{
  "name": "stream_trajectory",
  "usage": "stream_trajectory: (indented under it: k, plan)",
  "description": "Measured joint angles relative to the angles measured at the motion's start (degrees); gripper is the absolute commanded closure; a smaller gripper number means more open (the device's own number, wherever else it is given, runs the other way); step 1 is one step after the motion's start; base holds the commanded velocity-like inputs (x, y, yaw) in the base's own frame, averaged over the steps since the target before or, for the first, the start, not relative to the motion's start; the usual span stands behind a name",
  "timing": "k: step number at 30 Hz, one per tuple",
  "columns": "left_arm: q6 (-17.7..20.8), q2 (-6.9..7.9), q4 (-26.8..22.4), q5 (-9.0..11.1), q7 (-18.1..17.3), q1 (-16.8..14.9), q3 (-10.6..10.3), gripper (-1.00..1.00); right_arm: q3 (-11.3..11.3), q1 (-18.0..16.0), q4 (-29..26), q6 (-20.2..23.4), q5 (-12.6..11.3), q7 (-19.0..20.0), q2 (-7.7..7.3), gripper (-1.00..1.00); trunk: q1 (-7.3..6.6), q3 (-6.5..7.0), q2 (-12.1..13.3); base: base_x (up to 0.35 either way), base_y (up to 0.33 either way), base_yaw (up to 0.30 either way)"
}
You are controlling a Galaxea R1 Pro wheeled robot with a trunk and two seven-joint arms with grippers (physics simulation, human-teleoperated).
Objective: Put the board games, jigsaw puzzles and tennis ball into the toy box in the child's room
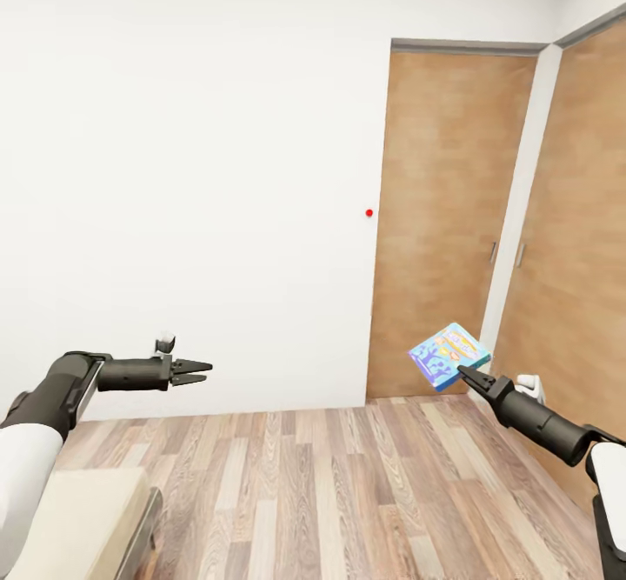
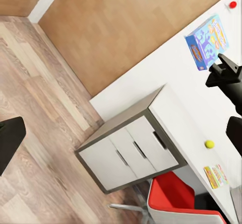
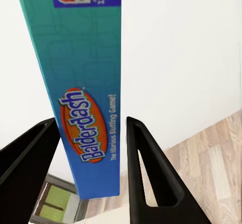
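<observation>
Item: small blue board game (image 1: pixel 449 355). It was held aloft at the right of the scene, before a wooden door (image 1: pixel 448 215), tilted with its printed lid upward. The right gripper (image 1: pixel 462 372) was closed on its lower edge; in the right wrist view the box's edge (image 3: pixel 85 98), lettered "Balderdash", was seen pinched between the two dark fingers (image 3: pixel 146 173). It was judged to be carried clear of floor and furniture while the robot was in transit to the toy box.

Item: left gripper (image 1: pixel 203 373). It was extended at the left over the wood floor (image 1: pixel 304 484), empty, with its fingers set wide apart. It was judged to be kept free for a later pick.

Item: bed (image 1: pixel 78 519). A beige corner was seen near left.

Item: table (image 2: pixel 201 118). In the left wrist view its white top was joined to a drawer cabinet (image 2: pixel 126 153), with a red chair (image 2: pixel 176 199) beside it.

Item: tennis ball (image 2: pixel 209 144). It was lying on the table top, close to a puzzle (image 2: pixel 217 176) also lying there.
</observation>
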Motion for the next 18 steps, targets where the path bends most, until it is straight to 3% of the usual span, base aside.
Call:
stream_trajectory:
  k: [18]
  plan:
    - [-0.1, 0.01, 0.0, 0.0, 0.0, 0.0, 0.0, -1.0, -1.9, 0.0, 0.8, 0.0, 0.2, 0.1, 0.7, 1.0, 0.0, 0.0, 0.0, 0.0, 0.0, -0.277]
